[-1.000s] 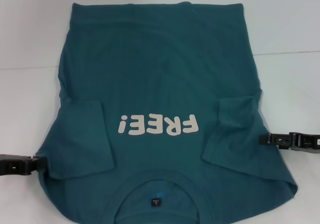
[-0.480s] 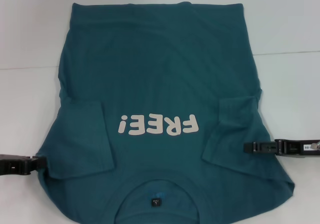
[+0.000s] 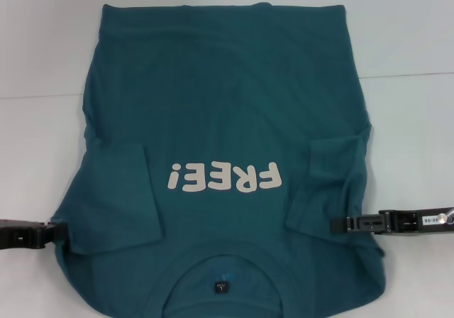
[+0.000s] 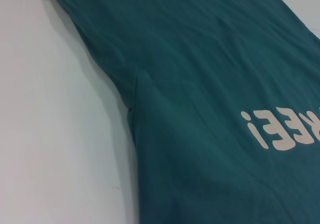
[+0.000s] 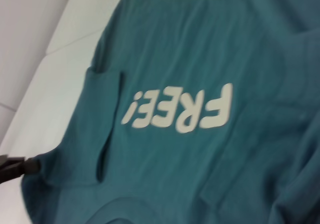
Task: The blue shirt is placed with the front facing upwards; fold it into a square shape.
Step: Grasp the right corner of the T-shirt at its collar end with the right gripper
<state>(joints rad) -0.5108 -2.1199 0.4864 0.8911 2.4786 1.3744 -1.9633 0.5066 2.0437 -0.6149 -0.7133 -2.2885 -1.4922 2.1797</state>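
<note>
The blue shirt (image 3: 227, 105) lies front up on the white table, collar towards me, with off-white "FREE!" lettering (image 3: 223, 178) and a black neck label (image 3: 222, 287). Both sleeves are folded onto the body. My right gripper (image 3: 339, 223) reaches in over the shirt's right shoulder side, open, and the right lower edge is drawn inward with it. My left gripper (image 3: 60, 231) rests against the shirt's left shoulder edge; it also shows in the right wrist view (image 5: 31, 166). The shirt fills the left wrist view (image 4: 200, 84) and the right wrist view (image 5: 210, 49).
The white table (image 3: 411, 119) shows bare on both sides of the shirt and beyond its far hem. A seam line (image 3: 404, 74) crosses the table behind the shirt's middle.
My right gripper has moved inward and nearer to me over the shirt, and the shirt's lower right edge has pulled in with it. The left gripper has not moved.
</note>
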